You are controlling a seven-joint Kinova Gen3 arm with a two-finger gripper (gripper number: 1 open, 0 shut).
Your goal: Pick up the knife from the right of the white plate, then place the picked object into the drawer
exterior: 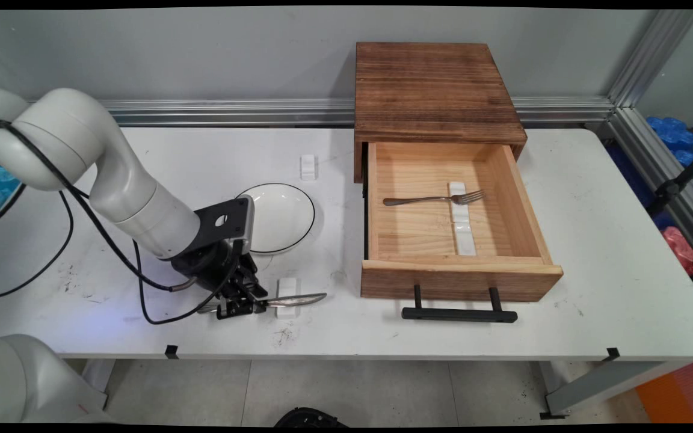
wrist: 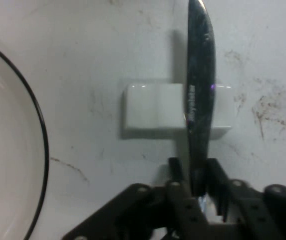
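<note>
- While it sits low near the table's front edge, left of centre, the one gripper has its two fingers clamped on a knife, as the hand view shows.
- One knife: it lies level, its blade running rightward from the fingers, across a small white rest and on past it.
- Three white rests in all: the one under the knife, one nearer the table's back edge, and a longer one inside the drawer.
- One white plate with a thin black rim lies just behind the gripper, between the two rests on the table.
- One wooden box stands at the back edge, right of centre.
- One drawer is pulled out of it toward the front edge, with one black handle on its face.
- One fork lies in the drawer, crosswise over the long rest, tines to the right.
</note>
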